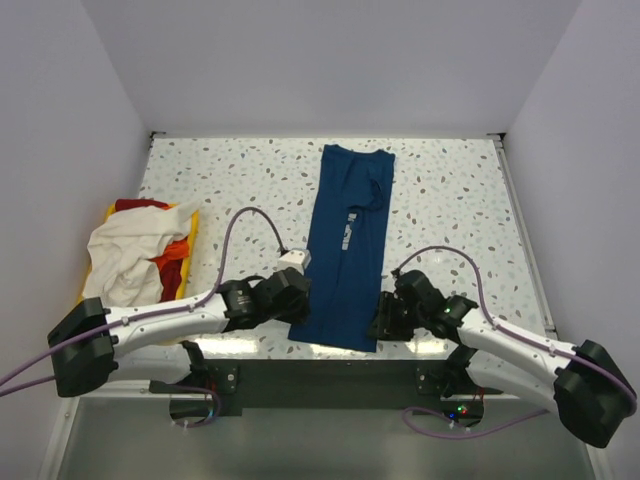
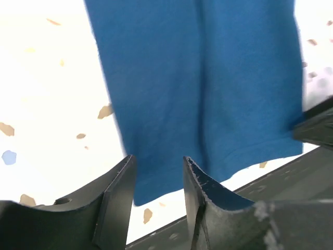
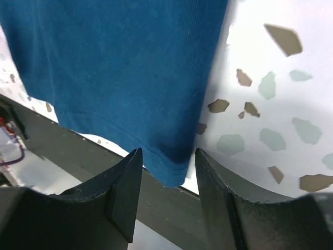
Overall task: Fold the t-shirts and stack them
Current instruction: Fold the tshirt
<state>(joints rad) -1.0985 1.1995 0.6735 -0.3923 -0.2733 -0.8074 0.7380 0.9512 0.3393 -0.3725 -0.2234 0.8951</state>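
Broadly, we see a speckled white table (image 1: 450,200) with a navy blue shirt (image 1: 350,240) lying flat down its middle. The shirt is folded lengthwise into a long narrow strip that runs from the far side to the near edge.

On the left side of the table sits a yellow bin (image 1: 192,222). A cream-white shirt (image 1: 125,255) is heaped loosely in it, over a red shirt (image 1: 140,204) and an orange shirt (image 1: 172,262).

Low at the near edge, the left hand (image 2: 158,161) sits at the blue shirt's near left corner. Its fingers are apart, and the cloth lies flat on the table in the gap beyond them. The right hand (image 3: 167,153) sits at the near right corner. Its fingers are also apart, with the hemmed corner showing between them and neither finger pressed onto it.

A thin sliver of white print (image 1: 348,232) shows along the fold at the middle of the blue shirt.
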